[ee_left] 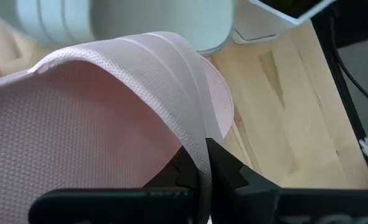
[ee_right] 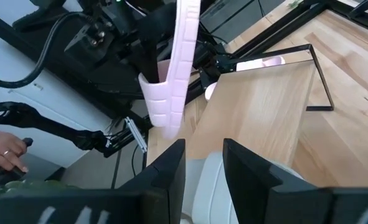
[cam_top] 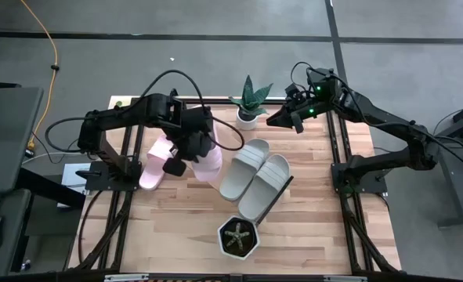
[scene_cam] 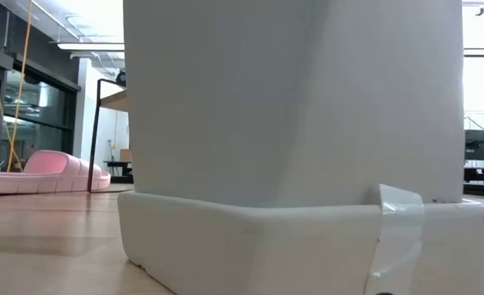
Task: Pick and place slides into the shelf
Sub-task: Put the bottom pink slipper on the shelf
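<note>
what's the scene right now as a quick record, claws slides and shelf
left claw: shut on strap of held pink slide, which hangs upright off the table
other pink slide: flat on table under left arm
grey slides: side by side, on the shelf
shelf: holds the two grey slides
right claw: open, empty, near potted plant

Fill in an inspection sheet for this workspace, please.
Surface: wooden table, bare at the near right.
Job's things: one pink slide lifted by its strap; another pink slide lying flat; two grey slides on the shelf.
Clutter: plant pot; white hexagonal pot.
Tools: left tool shut on the strap; right tool open, empty.
Cables: black loops; yellow cord on floor.
Surroundings: a person's hand.
</note>
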`<state>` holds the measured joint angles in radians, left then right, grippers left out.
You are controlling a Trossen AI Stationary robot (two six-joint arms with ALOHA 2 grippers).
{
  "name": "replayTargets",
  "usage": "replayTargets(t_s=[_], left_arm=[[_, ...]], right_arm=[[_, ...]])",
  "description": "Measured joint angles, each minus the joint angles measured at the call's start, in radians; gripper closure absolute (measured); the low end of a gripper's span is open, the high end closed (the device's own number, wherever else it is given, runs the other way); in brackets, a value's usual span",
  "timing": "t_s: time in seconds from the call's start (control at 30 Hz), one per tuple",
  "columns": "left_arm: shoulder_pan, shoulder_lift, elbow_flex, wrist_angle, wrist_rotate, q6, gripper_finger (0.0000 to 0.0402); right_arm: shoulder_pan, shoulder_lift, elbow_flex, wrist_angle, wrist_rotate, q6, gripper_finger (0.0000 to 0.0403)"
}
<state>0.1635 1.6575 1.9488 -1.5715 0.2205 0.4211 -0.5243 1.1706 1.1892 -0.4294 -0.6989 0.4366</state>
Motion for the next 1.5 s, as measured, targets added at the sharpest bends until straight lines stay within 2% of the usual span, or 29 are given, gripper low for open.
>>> replayTargets(t_s=[0.73, 1.5], left_arm=[[0.000, 0.109, -0.001, 0.000, -0.002, 0.245, 0.0399], [0.000, 0.109, -0.001, 0.000, -0.007, 0.315, 0.0399]], right_arm=[[0.001, 0.000, 0.000, -0.016, 0.042, 0.000, 0.0304], [0.001, 0.000, 0.000, -0.016, 0.084, 0.000, 0.0304]])
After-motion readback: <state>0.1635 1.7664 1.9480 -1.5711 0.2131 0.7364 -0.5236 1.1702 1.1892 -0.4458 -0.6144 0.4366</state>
